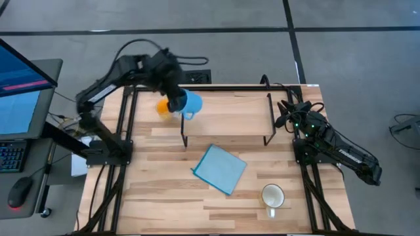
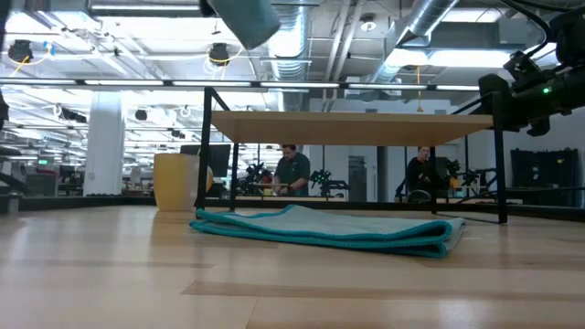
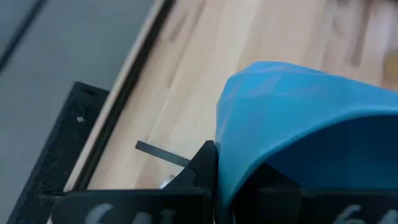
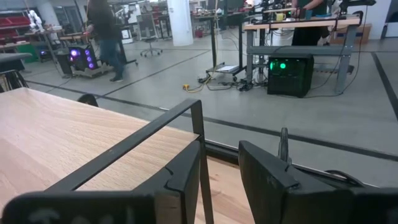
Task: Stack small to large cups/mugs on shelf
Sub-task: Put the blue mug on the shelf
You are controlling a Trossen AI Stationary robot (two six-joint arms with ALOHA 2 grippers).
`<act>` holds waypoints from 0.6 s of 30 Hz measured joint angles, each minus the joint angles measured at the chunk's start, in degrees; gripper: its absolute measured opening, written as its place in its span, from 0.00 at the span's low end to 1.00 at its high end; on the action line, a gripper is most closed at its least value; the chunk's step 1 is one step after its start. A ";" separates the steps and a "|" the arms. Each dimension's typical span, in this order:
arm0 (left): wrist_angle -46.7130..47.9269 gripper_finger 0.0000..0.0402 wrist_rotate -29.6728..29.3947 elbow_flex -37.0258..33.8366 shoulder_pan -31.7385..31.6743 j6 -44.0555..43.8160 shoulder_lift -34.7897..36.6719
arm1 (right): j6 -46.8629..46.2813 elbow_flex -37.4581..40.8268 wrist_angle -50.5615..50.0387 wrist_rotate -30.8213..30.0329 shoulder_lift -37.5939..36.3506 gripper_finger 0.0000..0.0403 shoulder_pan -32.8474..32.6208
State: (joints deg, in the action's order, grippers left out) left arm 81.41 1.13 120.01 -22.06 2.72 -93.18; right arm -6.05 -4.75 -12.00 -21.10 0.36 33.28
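My left gripper [image 1: 176,101] is shut on the small light-blue mug [image 1: 189,103], high above the left end of the shelf [image 1: 226,111]. In the low view the mug [image 2: 249,20] hangs tilted above the shelf board [image 2: 356,126]. The orange mug [image 1: 162,107] stands on the table just left of the shelf. The white mug [image 1: 273,195] stands on the table near the front right. My right gripper [image 4: 221,177] waits beside the shelf's right end, slightly open and empty. My left gripper holds the light-blue mug by its side wall [image 3: 227,149]. One finger [image 3: 202,167] lies against the outside of the wall; the mug hides the other finger. The mug is lifted clear of shelf and table and is tilted, with its handle [image 1: 189,116] toward the near side.
A folded blue cloth [image 1: 220,169] lies on the table in front of the shelf. Black frame rails [image 1: 125,124] run along both table sides. A monitor and keyboard [image 1: 20,98] stand off the left edge. People show in the room behind the table [image 2: 292,169].
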 joint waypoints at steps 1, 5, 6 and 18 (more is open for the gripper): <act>2.08 0.01 0.81 2.54 -0.48 1.26 -2.15 | 0.00 0.00 -0.01 0.00 0.00 0.33 0.00; 9.34 0.01 1.25 11.18 -1.57 5.01 -9.85 | 0.00 0.00 -0.01 0.00 0.00 0.33 -0.01; 8.84 0.01 1.34 12.45 -1.74 5.18 -11.23 | 0.00 0.02 -0.01 0.00 0.00 0.33 0.00; 8.58 0.01 2.30 13.81 -2.45 12.10 -19.13 | 0.00 0.02 -0.01 0.02 0.04 0.33 -0.02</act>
State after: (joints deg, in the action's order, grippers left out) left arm 90.00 3.43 133.82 -24.51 14.82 -112.32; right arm -6.04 -4.73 -12.01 -21.08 0.40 33.26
